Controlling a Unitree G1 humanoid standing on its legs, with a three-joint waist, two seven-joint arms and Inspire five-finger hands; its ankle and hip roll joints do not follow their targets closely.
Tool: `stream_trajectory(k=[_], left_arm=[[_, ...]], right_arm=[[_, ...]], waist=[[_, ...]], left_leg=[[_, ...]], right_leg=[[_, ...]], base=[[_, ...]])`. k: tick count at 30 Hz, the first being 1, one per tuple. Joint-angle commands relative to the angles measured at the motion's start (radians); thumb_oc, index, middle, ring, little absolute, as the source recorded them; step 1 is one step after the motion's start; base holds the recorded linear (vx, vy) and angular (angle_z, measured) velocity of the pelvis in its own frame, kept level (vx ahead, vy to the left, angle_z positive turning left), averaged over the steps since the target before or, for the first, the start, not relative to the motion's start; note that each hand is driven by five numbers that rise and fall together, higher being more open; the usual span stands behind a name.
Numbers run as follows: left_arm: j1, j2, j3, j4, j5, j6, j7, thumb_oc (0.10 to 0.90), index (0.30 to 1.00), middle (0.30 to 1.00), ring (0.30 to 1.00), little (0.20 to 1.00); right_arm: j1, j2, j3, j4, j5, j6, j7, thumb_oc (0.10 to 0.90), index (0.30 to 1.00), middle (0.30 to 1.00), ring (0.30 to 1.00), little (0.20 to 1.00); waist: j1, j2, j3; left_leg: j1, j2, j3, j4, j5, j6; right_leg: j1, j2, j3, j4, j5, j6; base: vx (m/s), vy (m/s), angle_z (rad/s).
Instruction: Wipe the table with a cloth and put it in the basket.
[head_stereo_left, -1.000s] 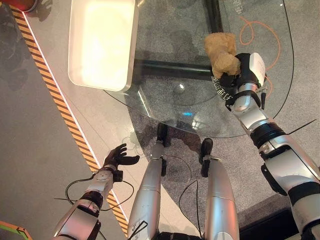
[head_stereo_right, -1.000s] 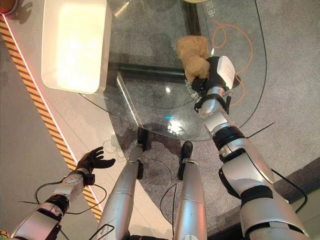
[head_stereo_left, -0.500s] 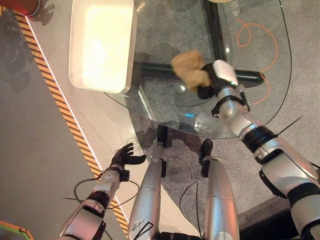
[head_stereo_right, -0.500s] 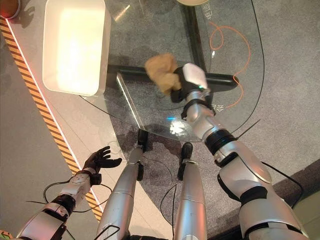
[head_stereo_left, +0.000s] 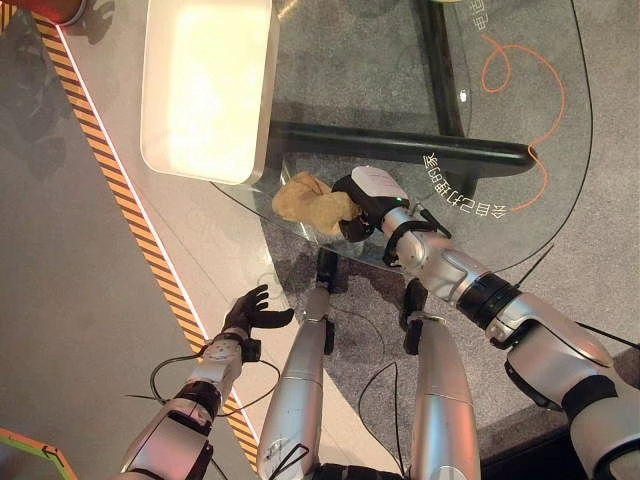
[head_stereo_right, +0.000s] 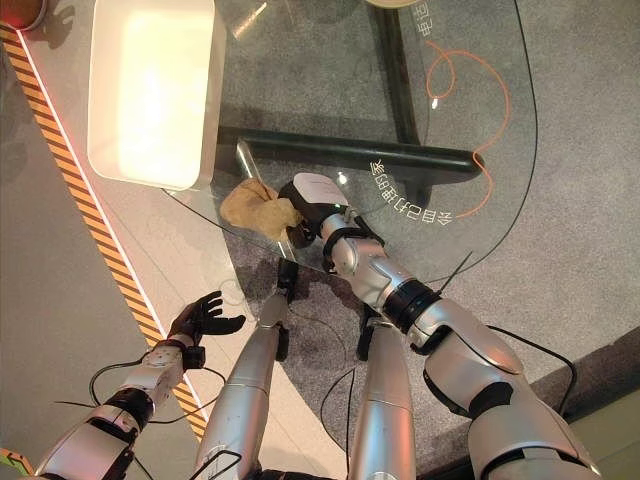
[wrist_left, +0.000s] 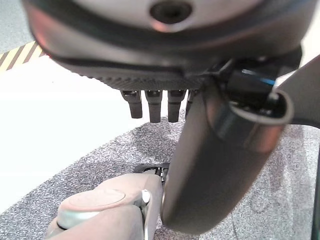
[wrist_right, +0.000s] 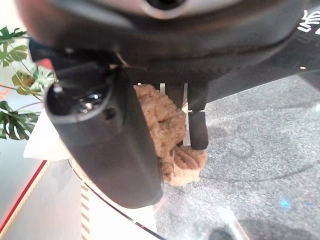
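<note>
the cloth (head_stereo_left: 308, 203) is bunched in my right hand (head_stereo_left: 362, 200), fingers curled round it, and it lies on the glass table (head_stereo_left: 500, 130) at the near edge, just beside the white basket (head_stereo_left: 205, 85). i judge the wiping is in progress or almost finished; putting the cloth into the basket is not yet done. the basket stands at the table's left end, open on top, and nothing lies between it and the cloth. my left hand (head_stereo_left: 250, 314) hangs low, well apart from the table, fingers relaxed and holding nothing.
</note>
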Motion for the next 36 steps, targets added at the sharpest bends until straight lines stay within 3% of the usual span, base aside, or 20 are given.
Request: stream_trajectory(k=[1,11,15,22,36], left_arm=[[0.003,0.012,0.021,0.049,0.022,0.002,0.022,0.800,0.900,0.900,0.900,0.900],[-0.009,0.016,0.014,0.062,0.013,0.006,0.006,0.800,0.900,0.900,0.900,0.900],[0.000,0.010,0.012,0.078,0.012,-0.012,0.006,0.800,0.900,0.900,0.900,0.900],[0.023,0.014,0.015,0.073,0.001,-0.014,0.016,0.800,0.900,0.900,0.900,0.900],[0.043,0.025,0.016,0.075,-0.025,-0.022,0.006,0.800,0.900,0.900,0.900,0.900]], right_arm=[[-0.040,0.045,-0.003,-0.156,-0.035,-0.088,-0.021,0.100,0.300,0.300,0.300,0.200],[-0.053,0.026,-0.038,-0.110,-0.026,-0.044,-0.149,0.100,0.300,0.300,0.300,0.200],[-0.074,-0.003,-0.104,-0.003,0.113,-0.027,-0.322,0.100,0.300,0.300,0.300,0.200],[-0.075,-0.066,-0.282,0.144,0.308,-0.085,-0.477,0.100,0.300,0.300,0.300,0.200],[-0.091,-0.168,-0.469,0.414,0.555,-0.138,-0.523,0.100,0.300,0.300,0.300,0.200]], waist=[[-0.009,-0.017,-0.018],[-0.011,-0.012,-0.018],[-0.009,-0.008,-0.018],[-0.016,-0.001,-0.018],[-0.024,0.003,-0.018]], left_leg=[[0.032,-0.116,0.081,0.153,-0.183,0.099],[0.028,-0.113,0.081,0.160,-0.183,0.099],[0.026,-0.108,0.084,0.162,-0.185,0.101],[0.015,-0.102,0.088,0.179,-0.200,0.107],[0.007,-0.093,0.096,0.207,-0.225,0.118]], right_leg=[[0.061,0.040,-0.051,-0.266,0.160,0.003],[0.053,0.037,-0.050,-0.255,0.163,0.004],[0.050,0.036,-0.052,-0.249,0.163,0.003],[0.034,0.037,-0.048,-0.228,0.160,0.005],[0.027,0.040,-0.043,-0.209,0.147,0.000]], base=[[0.00,0.000,0.00],[0.00,0.000,0.00],[0.00,0.000,0.00],[0.00,0.005,0.00],[0.01,0.013,-0.01]])
